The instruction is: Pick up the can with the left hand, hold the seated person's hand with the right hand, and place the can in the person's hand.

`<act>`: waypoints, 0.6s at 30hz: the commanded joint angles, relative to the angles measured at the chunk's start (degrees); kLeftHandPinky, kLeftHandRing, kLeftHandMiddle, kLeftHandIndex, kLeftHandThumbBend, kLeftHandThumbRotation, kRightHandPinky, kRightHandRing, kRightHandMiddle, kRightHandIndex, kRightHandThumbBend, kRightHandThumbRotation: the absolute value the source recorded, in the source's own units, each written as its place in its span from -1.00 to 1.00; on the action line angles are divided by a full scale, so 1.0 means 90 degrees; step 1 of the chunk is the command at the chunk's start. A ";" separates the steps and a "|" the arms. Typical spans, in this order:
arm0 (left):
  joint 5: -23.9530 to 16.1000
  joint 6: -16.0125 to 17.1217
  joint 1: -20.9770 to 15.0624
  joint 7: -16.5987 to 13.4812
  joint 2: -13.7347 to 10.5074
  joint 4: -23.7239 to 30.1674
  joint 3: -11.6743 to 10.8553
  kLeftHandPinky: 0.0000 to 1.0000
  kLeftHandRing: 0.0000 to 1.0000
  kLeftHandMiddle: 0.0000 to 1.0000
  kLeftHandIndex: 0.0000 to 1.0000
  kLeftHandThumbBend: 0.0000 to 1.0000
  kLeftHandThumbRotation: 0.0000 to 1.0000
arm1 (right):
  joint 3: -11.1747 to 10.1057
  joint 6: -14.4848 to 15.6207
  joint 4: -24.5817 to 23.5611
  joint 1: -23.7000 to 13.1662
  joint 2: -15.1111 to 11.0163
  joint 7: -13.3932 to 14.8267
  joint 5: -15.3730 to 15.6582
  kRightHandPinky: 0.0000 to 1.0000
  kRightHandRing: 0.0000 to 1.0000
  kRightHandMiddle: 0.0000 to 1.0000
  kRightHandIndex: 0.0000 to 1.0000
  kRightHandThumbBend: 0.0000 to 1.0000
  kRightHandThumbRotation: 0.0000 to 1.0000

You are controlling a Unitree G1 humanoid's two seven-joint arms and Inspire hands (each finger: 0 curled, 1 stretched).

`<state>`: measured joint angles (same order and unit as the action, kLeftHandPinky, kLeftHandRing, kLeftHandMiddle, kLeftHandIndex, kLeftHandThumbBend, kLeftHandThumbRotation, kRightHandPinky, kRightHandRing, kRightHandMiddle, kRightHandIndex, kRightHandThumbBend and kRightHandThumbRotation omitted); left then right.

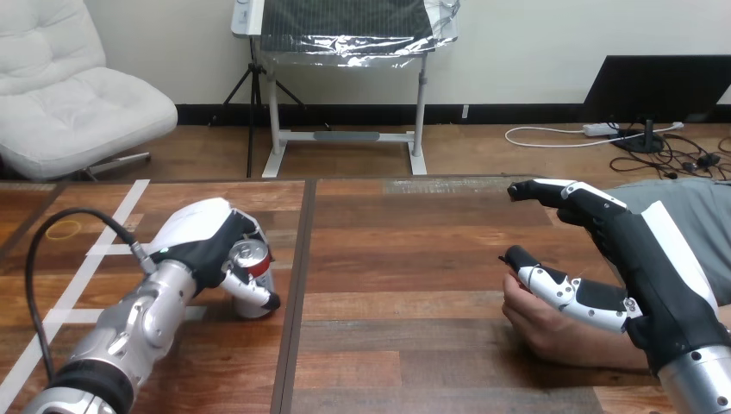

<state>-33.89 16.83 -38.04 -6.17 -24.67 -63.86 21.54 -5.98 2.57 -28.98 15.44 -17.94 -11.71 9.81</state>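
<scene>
Where the counter (414, 259) meets the bottom edge, my left forearm (129, 332) and right forearm (698, 384) come in, each cut off by that edge.

Nearest on the right, the person's hand (552, 323) lies flat on the counter. I see its knuckles and one side, while the rest is hidden under my arm, but I can make out the wrist.

Just above it is the right robot hand (655, 259), open. Its thumb (560, 289) reaches out over the person's hand, and the fingers (560, 194) are lifted well clear, only slightly bent. I cannot tell whether the thumb touches the person's hand or merely hangs over it. Nothing of mine is curled round it.

Further back on the left, the left robot hand (203, 237) is closed round the can (252, 257). The fingers wrap its side and the thumb crosses its front low down. Only the silver top and a strip of red wall show between them, and the lower body shows below the thumb. I take the can to be upright, but I cannot say for sure whether it rests on the counter. It sits just left of the dark seam (297, 285) running through the wood, well apart from the person's hand.

White tape (108, 250) crosses the counter behind my left arm, and the arm hides part of it.
</scene>
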 commanded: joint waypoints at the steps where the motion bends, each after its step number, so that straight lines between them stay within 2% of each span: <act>1: 0.0220 0.0083 -0.0345 -0.0008 -0.0030 0.0630 -0.0221 -0.26 -0.15 -0.02 0.01 0.37 -1.00 | -0.0114 0.0008 -0.0238 -0.0369 -0.0003 0.0060 -0.0088 0.78 0.75 0.67 0.51 -0.02 -1.00; 18: 0.0584 0.0155 -0.0709 0.0110 0.0141 0.1110 -0.0446 -0.28 -0.16 -0.03 0.01 0.35 -1.00 | -0.0094 0.0019 -0.0201 -0.0418 0.0013 0.0093 -0.0070 0.78 0.76 0.68 0.53 0.01 -1.00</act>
<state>-29.88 17.14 -38.37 -4.72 -23.80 -57.82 19.51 -5.98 2.90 -28.98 15.42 -17.93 -11.67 9.75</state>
